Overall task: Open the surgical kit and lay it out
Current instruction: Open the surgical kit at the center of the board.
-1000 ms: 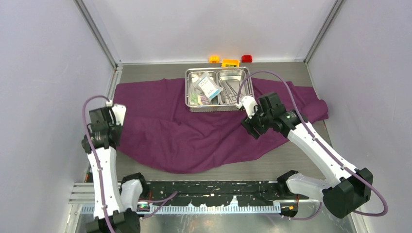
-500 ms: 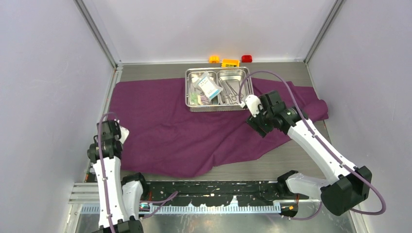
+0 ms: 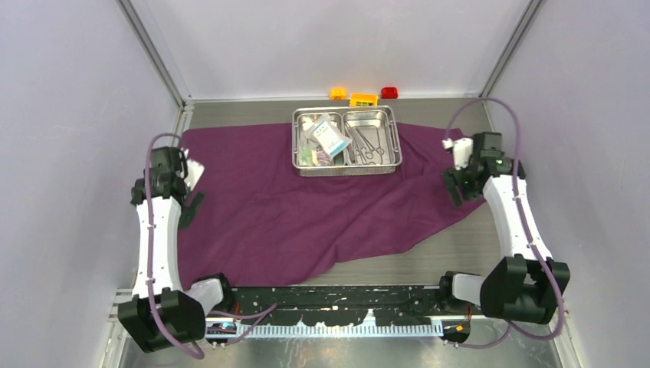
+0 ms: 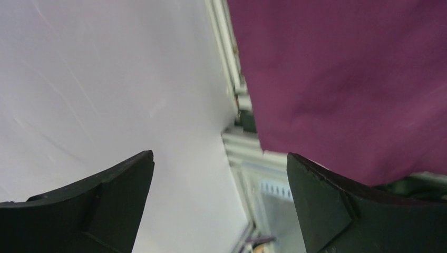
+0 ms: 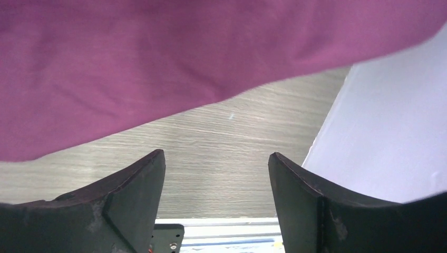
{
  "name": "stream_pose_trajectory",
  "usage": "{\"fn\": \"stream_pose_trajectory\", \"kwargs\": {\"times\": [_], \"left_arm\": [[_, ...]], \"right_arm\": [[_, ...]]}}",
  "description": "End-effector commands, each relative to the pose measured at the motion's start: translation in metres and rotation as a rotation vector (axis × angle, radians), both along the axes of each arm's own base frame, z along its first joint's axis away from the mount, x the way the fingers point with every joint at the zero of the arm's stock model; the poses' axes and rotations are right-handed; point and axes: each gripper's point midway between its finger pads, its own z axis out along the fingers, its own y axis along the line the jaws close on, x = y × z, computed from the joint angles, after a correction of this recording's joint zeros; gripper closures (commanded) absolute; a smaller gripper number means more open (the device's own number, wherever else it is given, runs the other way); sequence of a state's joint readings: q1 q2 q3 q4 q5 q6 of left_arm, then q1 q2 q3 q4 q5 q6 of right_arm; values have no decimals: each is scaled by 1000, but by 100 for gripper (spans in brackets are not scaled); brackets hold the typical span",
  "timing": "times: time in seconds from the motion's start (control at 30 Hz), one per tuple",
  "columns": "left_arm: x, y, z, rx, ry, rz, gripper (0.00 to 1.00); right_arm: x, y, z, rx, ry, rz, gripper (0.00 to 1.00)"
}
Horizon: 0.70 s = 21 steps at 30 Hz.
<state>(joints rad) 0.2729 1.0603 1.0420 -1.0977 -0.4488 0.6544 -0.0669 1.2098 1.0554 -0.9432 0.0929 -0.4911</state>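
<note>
The dark-purple cloth (image 3: 268, 207) lies spread across the table. On its far middle stands the steel tray (image 3: 345, 172). Its left compartment holds clear packets (image 3: 325, 138) and its right one holds steel instruments (image 3: 366, 144). My left gripper (image 3: 189, 205) hovers open over the cloth's left edge, by the left wall. In the left wrist view the gripper (image 4: 220, 174) is empty, with cloth (image 4: 342, 79) at the upper right. My right gripper (image 3: 451, 186) is open above the cloth's right corner. Its wrist view shows the gripper (image 5: 216, 163) empty over bare table, with cloth (image 5: 158, 52) just beyond.
Yellow (image 3: 338, 93), orange (image 3: 362, 100) and red (image 3: 389, 92) toy bricks sit along the back wall behind the tray. White walls close in both sides. Bare wood table (image 3: 452, 245) shows at the near right, and the arm-base rail (image 3: 329, 299) runs along the near edge.
My left gripper has opened and let go of the cloth, then moved back up its left edge. The right arm swung from beside the tray to the cloth's right corner.
</note>
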Motion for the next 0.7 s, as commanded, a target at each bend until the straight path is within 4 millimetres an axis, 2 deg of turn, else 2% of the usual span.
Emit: {"fn": "stream_pose_trajectory", "kwargs": {"times": [0.0,0.13,0.27,0.5,0.67], "left_arm": [[58,-51,19,-173,-233,-103,0],[86,-95,17,-211,-274,-232,0],[99,-122,9,-238,-267,-295,0],[105,-145,-2,-262,-249,-342,0],[108,-152,-4,-270,-253,-345,0]], "right_arm": [[17,-37,3,135,-73,-189,22],[24,-63,-14,245,-76,-340,21],[35,-80,-37,302,-70,-443,21],[51,-92,-67,394,-16,-520,25],[60,-88,-84,463,25,-527,31]]}}
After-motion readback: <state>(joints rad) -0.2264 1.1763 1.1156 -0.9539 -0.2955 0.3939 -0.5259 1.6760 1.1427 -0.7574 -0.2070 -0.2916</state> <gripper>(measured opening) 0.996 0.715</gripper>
